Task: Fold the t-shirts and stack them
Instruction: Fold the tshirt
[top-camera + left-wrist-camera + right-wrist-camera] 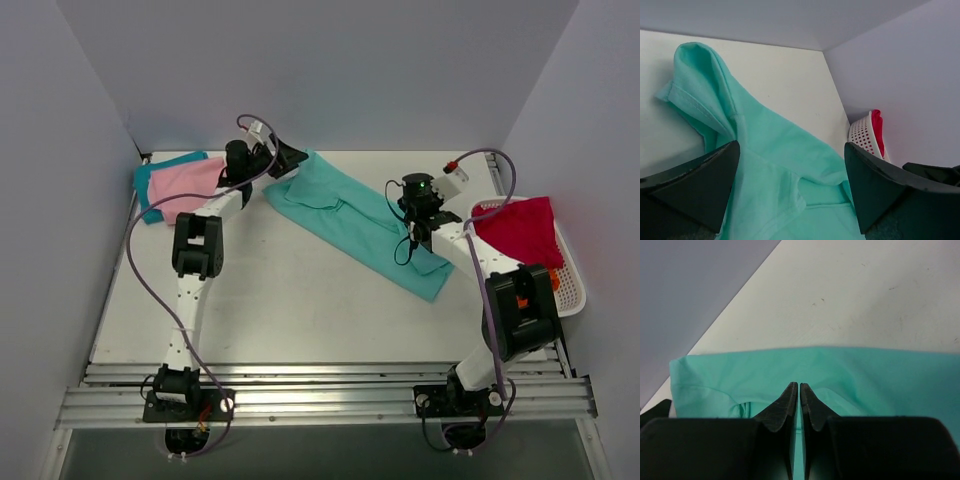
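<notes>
A mint green t-shirt [350, 215] lies in a long diagonal band across the table. My left gripper [287, 160] hovers over its far left end with the jaws wide open and nothing between them; in the left wrist view the mint green t-shirt [775, 150] is spread below the left gripper [790, 187]. My right gripper [418, 237] is at the shirt's near right end, shut on nothing, above the mint green t-shirt [880, 375], which lies beneath the tips of the right gripper [799, 388]. A pale pink t-shirt [190, 183] rests folded on a teal blue one [150, 180] at the back left.
A white perforated basket [570, 285] at the right edge holds a crimson t-shirt [520, 230]; the same basket [861, 135] shows in the left wrist view. Walls close in the table at the back and on both sides. Metal rails [320, 385] run along the near edge.
</notes>
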Motion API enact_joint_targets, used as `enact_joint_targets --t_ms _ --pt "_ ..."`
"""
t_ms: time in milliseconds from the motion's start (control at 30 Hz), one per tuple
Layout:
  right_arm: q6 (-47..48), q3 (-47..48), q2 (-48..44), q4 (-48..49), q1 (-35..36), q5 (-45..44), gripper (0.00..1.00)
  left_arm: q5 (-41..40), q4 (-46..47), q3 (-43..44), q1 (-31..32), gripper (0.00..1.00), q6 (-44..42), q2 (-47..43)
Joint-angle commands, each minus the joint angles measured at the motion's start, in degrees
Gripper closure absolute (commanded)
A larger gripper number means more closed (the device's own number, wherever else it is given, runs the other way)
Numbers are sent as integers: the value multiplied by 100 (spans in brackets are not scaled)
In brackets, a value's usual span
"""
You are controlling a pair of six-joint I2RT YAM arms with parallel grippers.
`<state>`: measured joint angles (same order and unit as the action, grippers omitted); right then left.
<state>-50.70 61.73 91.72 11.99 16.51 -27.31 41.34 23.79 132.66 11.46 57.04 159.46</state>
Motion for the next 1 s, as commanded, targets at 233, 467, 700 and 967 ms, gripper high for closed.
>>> enact_joint_targets --t_ms 233,467,700,967 --pt "236 -434 -690 190 115 -248 97 -3145 -57 -3043 -733 6 -1941 -4720" --pt "60 -706 -1305 -178 264 -494 96 -4376 -392 -5678 477 4 -2223 -6479" --pt "60 -672 -2377 -889 414 -810 94 -5380 -613 -7393 2455 11 -740 -6639" --pt "157 -619 -3555 -1479 484 -890 65 -6463 -1000 -7413 4363 11 718 -6130"
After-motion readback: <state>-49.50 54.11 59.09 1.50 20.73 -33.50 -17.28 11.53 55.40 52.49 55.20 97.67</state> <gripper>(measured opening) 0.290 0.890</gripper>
